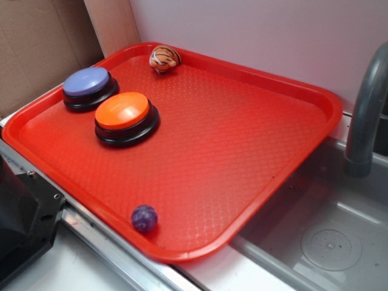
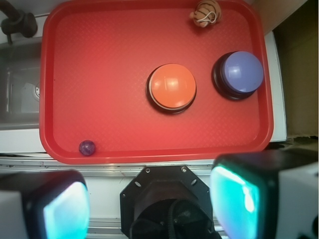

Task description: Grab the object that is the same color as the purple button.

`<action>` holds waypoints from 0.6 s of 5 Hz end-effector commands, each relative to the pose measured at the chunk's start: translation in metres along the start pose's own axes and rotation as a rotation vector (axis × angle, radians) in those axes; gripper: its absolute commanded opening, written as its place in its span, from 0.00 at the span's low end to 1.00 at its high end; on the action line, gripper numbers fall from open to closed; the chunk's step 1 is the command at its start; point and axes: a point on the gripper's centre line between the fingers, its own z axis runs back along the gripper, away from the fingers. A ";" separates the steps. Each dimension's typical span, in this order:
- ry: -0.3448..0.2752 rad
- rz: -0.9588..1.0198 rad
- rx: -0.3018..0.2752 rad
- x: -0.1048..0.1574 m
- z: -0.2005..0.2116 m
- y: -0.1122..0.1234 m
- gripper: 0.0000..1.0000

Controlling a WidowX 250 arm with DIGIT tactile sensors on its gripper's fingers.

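I see the ball (image 1: pixel 144 217) lying on the red tray (image 1: pixel 254 151), close to the tray's rim at a corner, on the far side of the orange button (image 1: pixel 123 115) from the purple button (image 1: pixel 88 85). It's small, glossy, dark purple with lighter marbling, a highlight on top, far smaller than either button. Colour matches the lavender dome of the purple button, just darker. Purple button sits just beside the orange button, not touching, both on black bases. Orange-and-white striped toy (image 1: pixel 164 58) is against the tray's rim, past the purple button, well apart from the ball. In the wrist view the fingers (image 2: pixel 59 211) are spread wide apart at the frame's bottom edge, nothing between them, high above the tray and clear of the ball. Tray overhangs a grey sink (image 1: pixel 321 242) with a faucet (image 1: pixel 365 109) beside it.
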 end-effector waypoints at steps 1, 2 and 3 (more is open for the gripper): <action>0.000 0.000 0.000 0.000 0.000 0.000 1.00; 0.063 -0.008 -0.039 -0.004 -0.051 -0.046 1.00; 0.091 -0.073 -0.043 -0.002 -0.103 -0.085 1.00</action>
